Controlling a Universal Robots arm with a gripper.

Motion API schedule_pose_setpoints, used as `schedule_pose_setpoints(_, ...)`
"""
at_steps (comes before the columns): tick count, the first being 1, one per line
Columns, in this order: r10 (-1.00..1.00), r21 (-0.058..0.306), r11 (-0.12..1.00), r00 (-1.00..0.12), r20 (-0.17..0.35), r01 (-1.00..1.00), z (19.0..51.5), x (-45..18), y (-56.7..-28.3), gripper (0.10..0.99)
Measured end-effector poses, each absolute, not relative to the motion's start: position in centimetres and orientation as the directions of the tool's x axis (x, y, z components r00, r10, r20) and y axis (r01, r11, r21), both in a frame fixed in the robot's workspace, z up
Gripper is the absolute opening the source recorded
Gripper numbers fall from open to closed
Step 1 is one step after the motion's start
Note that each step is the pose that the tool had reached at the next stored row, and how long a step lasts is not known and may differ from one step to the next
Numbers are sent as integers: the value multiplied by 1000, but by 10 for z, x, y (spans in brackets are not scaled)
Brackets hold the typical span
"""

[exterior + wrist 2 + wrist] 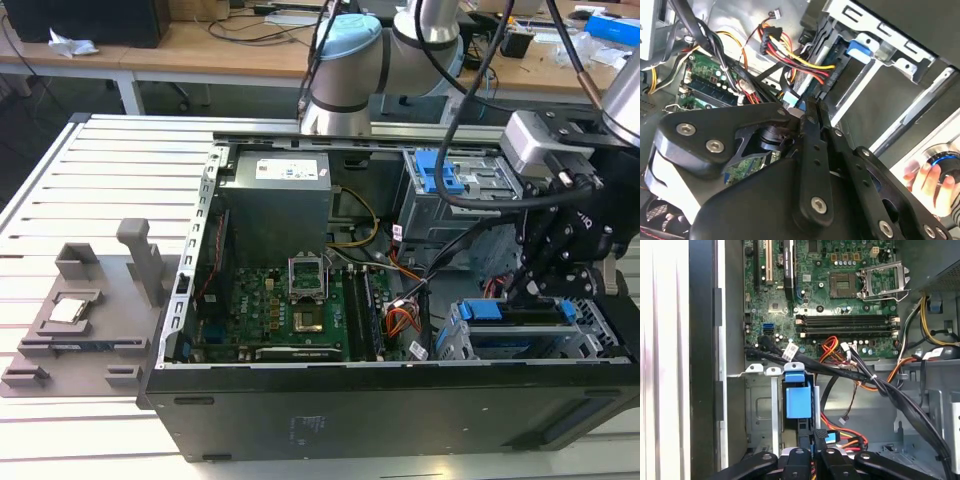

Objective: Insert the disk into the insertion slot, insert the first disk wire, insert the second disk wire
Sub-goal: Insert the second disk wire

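At the insertion slot (pixel 520 338), disk (pixel 515 322) seated; your gripper (pixel 816 452) pinches a wire connector (pixel 821 436) shut: first-wire step, needing alignment with the disk's port.

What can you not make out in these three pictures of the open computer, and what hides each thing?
- Exterior view: the disk's top face, covered by the claw.
- First wrist view: most of the disk past its blue tab, behind the claw.
- Second wrist view: a hand, cut off by the picture's edge and the claw's body.
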State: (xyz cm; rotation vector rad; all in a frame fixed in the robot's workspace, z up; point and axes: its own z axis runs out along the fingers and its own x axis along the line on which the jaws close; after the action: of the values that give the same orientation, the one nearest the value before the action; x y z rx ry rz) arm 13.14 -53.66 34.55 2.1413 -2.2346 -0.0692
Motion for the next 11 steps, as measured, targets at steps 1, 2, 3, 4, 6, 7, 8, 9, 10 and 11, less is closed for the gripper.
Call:
schedule_pose_setpoints(1,-999,65,43,-42,2,-997,345,133,-537,149)
schedule_pose_setpoints(2,-999,65,42,-42,2,-997,345,134,-537,149)
schedule_pose_setpoints(3,-999,66,42,-42,2,-997,344,135,-537,149)
schedule_pose_setpoints(4,-999,66,42,-42,2,-997,344,135,-537,149)
schedule_pose_setpoints(6,-999,68,41,-41,2,-997,343,137,-537,149)
schedule_pose_setpoints(7,-999,69,40,-40,2,-997,343,138,-537,149)
schedule_pose_setpoints(8,-999,69,39,-39,2,-997,342,140,-537,149)
schedule_pose_setpoints(9,-999,69,38,-38,1,-997,342,141,-537,149)
schedule_pose_setpoints(10,-999,70,37,-37,2,-997,342,141,-537,149)
schedule_pose_setpoints(11,-999,70,37,-37,2,-997,341,141,-537,149)
